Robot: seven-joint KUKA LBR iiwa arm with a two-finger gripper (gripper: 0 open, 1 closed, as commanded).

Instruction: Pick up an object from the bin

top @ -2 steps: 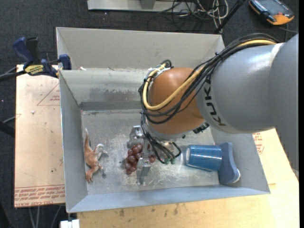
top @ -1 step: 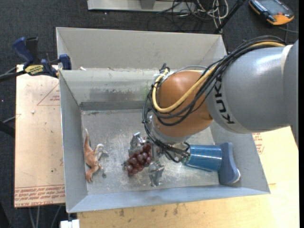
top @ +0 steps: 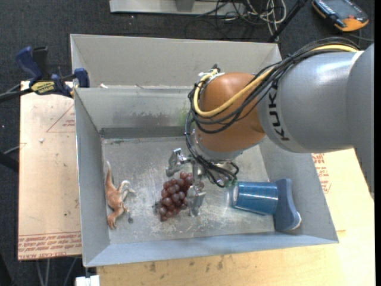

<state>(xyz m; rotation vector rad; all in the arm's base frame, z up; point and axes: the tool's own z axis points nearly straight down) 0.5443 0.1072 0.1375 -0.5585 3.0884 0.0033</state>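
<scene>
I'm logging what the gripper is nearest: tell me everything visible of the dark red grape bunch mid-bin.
The dark red bunch of toy grapes is a cluster of round glossy berries, plastic by its look, lying on the grey bin floor near its middle. The gripper stands over its upper right part, fingers apart, one finger at the bunch's right edge; contact cannot be told. A tan toy dinosaur lies apart to its left, a blue plastic object apart to its right.
</scene>
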